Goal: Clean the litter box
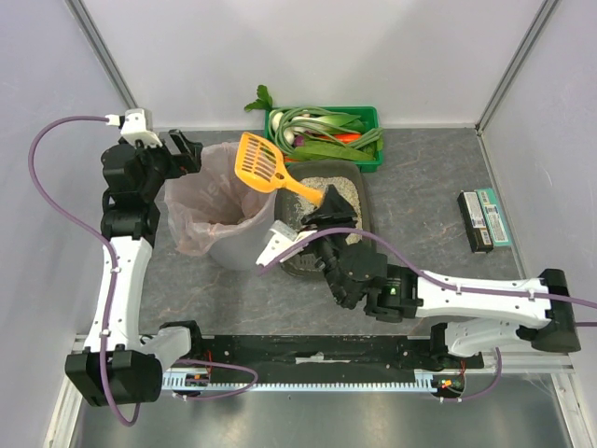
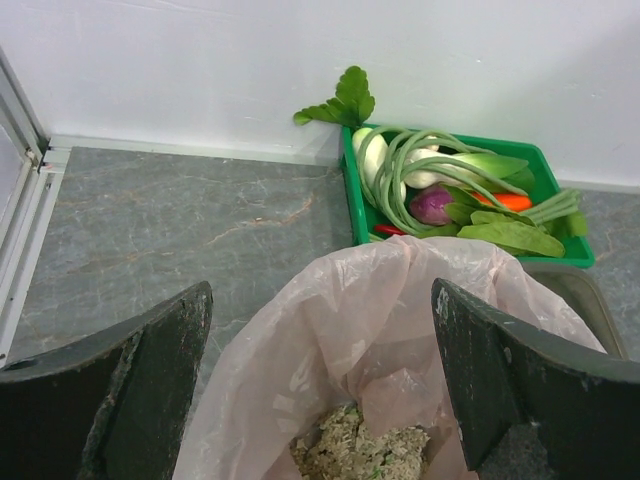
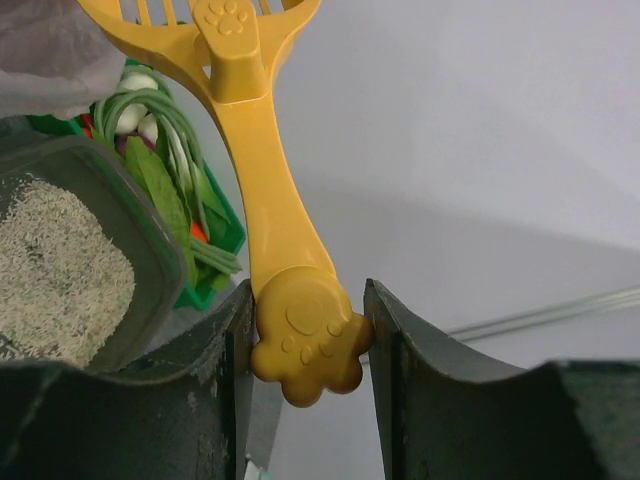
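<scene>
Already, some litter (image 2: 355,445) lies in the lined bin (image 1: 191,201). Our right end effector (image 3: 305,330) grasps the yellow scoop (image 1: 264,163) over the bin's rim, and the left end effector (image 1: 184,149) hangs released. The litter box (image 1: 359,177), just beside the bin, holds more to sift, we judge.

A dark grey, marble-veined surface (image 1: 429,177) fills the enclosure. Plain white walls close it in: a back wall (image 1: 317,56), a left wall (image 1: 37,84) and a right wall (image 1: 560,112). Slanting metal posts (image 1: 103,51) mark the back corners. A slotted metal rail (image 1: 308,381) runs along the near edge. The light is soft and even.
</scene>
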Controlling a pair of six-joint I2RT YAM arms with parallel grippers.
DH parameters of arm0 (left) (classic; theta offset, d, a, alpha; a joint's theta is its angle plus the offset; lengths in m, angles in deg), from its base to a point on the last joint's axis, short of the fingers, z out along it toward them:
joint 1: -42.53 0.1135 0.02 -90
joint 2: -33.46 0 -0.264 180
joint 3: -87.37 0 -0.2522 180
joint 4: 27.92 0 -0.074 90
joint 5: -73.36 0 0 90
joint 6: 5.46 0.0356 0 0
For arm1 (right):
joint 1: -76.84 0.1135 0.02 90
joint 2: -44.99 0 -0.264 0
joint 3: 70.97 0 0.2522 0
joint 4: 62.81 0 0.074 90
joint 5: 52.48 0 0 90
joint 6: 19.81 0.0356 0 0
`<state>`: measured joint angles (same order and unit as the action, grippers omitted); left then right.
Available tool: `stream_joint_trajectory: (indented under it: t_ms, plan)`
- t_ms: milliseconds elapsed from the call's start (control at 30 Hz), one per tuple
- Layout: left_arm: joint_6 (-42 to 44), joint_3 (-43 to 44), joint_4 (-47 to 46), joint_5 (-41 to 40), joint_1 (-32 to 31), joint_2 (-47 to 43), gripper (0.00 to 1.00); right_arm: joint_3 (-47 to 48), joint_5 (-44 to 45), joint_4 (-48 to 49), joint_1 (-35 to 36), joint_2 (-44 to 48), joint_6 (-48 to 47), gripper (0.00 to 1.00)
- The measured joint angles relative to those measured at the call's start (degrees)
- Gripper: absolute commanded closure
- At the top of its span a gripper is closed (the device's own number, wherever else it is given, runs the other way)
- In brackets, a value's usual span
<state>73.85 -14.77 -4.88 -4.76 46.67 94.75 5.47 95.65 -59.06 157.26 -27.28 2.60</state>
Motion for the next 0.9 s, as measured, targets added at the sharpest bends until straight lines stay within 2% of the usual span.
stream_joint_trajectory:
  t_ms: [233,367,500,733,900]
  plan:
    - [-0.6,-0.3,-0.7,1.6,0.3,0.2,0.08,0.5,5.2,-11.4,-1.0,6.4,17.1,1.00]
    - [-0.6,-0.3,-1.0,2.8,-0.3,0.9,0.09,2.5,3.7,-19.9,-7.2,10.6,30.1,1.00]
    - [-0.5,-0.3,-1.0,3.3,-2.3,1.4,0.08,4.3,-2.8,-26.4,-17.1,11.5,42.1,1.00]
    - [0.0,-0.3,-0.8,3.2,-6.6,2.8,0.08,6.6,-21.0,-33.2,-31.2,-0.7,59.1,1.00]
    - [0.0,-0.3,-0.4,3.2,-6.9,2.9,0.08,6.8,-31.5,-38.3,-37.9,-4.7,67.3,1.00]
